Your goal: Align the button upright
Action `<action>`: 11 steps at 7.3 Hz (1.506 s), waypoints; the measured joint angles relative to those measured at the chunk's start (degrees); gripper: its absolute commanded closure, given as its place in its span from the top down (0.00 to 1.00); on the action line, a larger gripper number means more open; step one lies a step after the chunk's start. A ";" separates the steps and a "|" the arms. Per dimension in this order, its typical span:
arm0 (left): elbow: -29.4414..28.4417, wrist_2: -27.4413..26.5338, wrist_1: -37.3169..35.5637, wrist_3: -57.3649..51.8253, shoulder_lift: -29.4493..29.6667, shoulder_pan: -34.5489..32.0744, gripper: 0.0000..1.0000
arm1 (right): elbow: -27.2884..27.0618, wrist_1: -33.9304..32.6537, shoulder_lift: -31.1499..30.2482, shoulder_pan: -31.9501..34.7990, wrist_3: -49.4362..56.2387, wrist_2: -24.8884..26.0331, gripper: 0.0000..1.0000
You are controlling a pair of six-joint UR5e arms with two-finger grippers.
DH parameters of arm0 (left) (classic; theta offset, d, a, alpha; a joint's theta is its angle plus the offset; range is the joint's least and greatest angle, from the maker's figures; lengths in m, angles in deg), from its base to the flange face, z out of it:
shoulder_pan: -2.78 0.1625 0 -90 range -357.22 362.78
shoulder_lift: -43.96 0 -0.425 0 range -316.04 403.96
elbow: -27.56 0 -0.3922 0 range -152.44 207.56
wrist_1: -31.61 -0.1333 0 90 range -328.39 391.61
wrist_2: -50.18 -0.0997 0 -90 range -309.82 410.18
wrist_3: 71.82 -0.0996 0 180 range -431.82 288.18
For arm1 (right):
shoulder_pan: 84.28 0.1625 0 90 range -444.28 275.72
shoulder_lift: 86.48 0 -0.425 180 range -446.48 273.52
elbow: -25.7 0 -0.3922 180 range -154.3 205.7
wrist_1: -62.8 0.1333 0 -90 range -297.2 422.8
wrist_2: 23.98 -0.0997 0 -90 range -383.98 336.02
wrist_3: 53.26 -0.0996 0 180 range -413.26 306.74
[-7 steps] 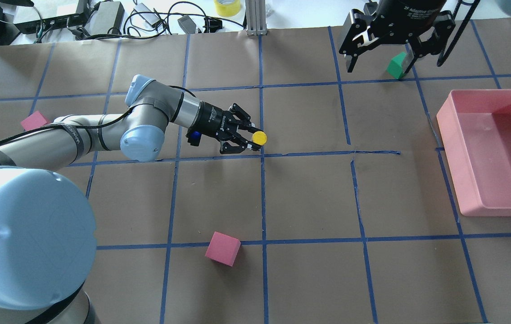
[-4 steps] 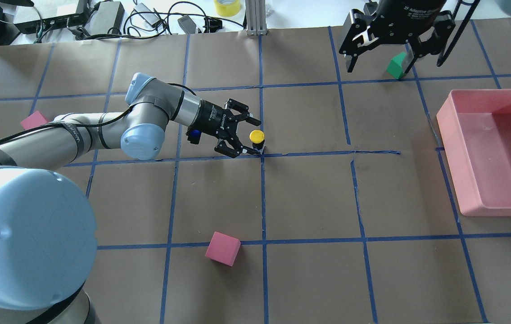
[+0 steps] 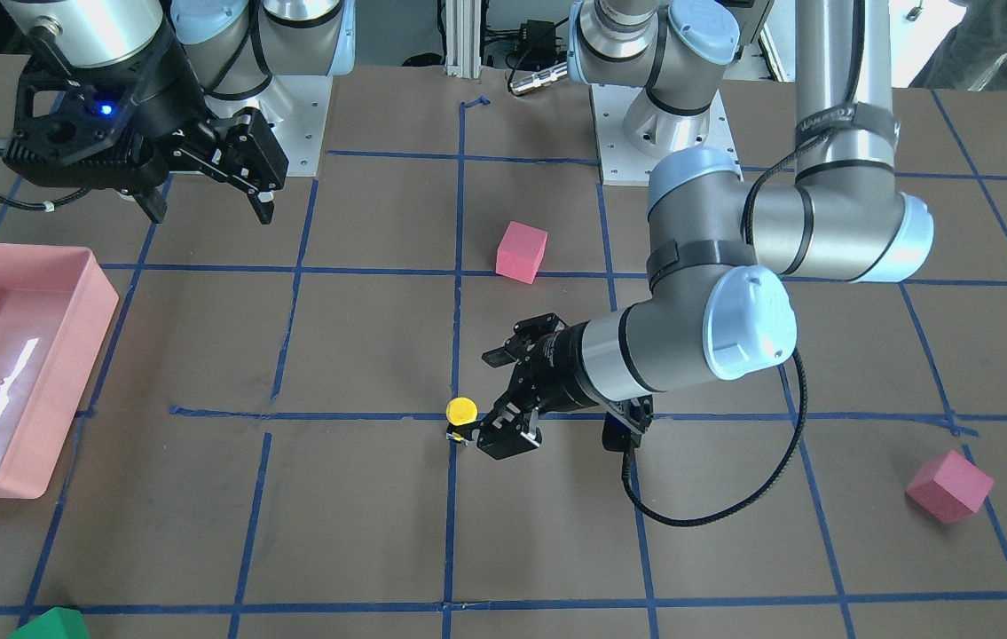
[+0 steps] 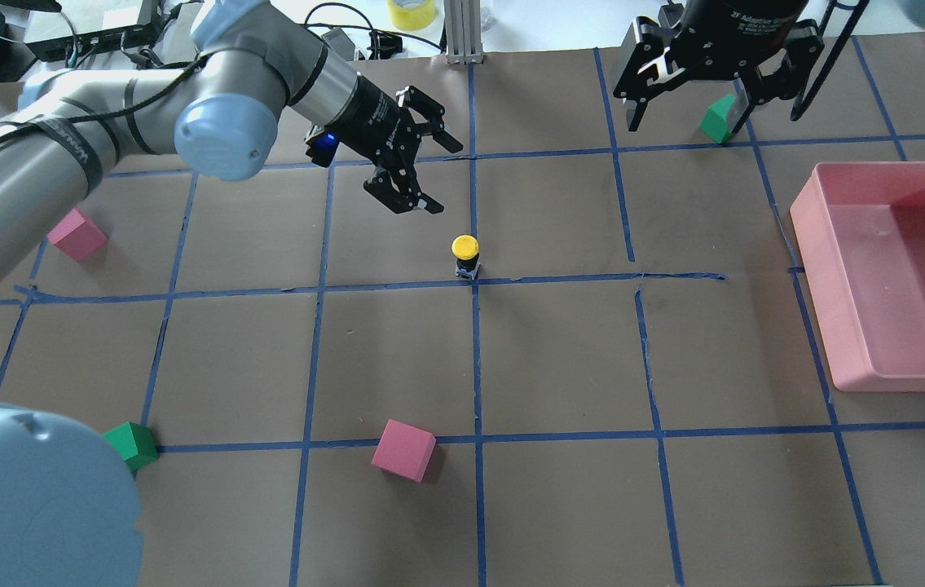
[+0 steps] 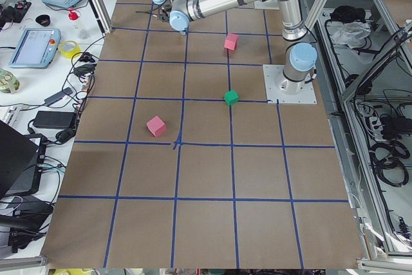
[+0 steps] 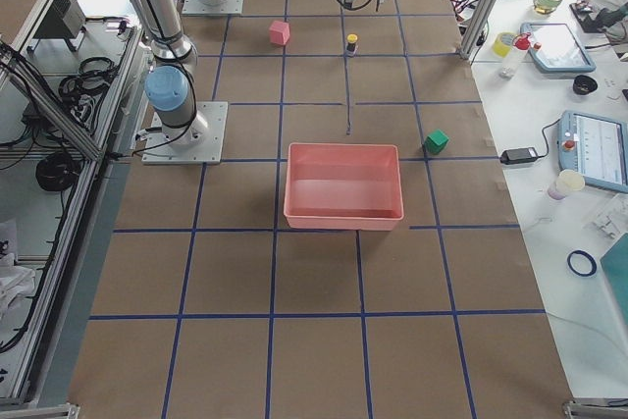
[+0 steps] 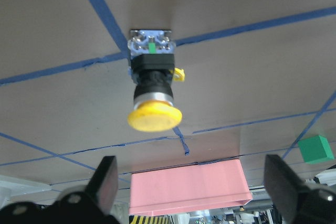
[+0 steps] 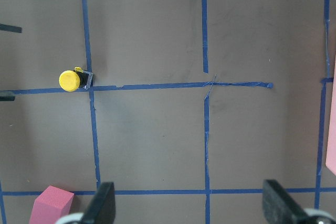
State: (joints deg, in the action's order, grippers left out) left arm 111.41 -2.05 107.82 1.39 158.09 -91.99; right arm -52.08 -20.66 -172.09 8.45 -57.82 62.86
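We count, on the paper tabletop (image 4: 560,350), a matte pink cube (image 4: 77,235), a green cube (image 4: 132,444), a second pink cube (image 4: 403,450), left fingers (image 4: 405,198) spread wide, one round yellow-capped button (image 4: 464,255) upright and untouched at their five o'clock, right fingers (image 4: 635,106) wide, a second green cube (image 4: 719,118), one glossy pink tray (image 4: 894,166).

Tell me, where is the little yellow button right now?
In the overhead view the button stands near the middle of the table, cap up, on a crossing of blue tape lines; a pink cube lies nearer the robot.
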 measured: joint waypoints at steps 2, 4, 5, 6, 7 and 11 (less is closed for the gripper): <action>-3.26 -11.55 5.68 -1.22 -6.54 -2.10 1.00 | 0.00 -0.03 -0.03 0.00 -0.01 0.00 1.00; -3.10 -24.62 7.96 -6.04 -12.29 -4.44 1.00 | 0.00 -0.03 -0.01 0.00 -0.01 0.00 1.00; -1.43 -30.44 8.11 -12.59 -14.62 -5.13 1.00 | 0.00 -0.07 0.00 0.00 -0.01 -0.02 1.00; 1.01 -33.56 8.01 -21.85 -16.88 -5.23 1.00 | 0.00 -0.11 0.00 -0.02 -0.01 -0.04 1.00; 2.89 -34.93 7.54 -32.36 -18.78 -4.76 1.00 | 0.00 -0.08 0.00 -0.04 -0.01 -0.04 1.00; 3.30 -35.92 5.47 -66.44 -20.35 1.60 1.00 | 0.00 -0.13 0.01 -0.01 -0.01 -0.03 1.00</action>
State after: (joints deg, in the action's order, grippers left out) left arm 114.71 -37.97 113.29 -65.05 137.73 -90.39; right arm -52.08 -20.79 -172.09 8.44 -57.83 62.83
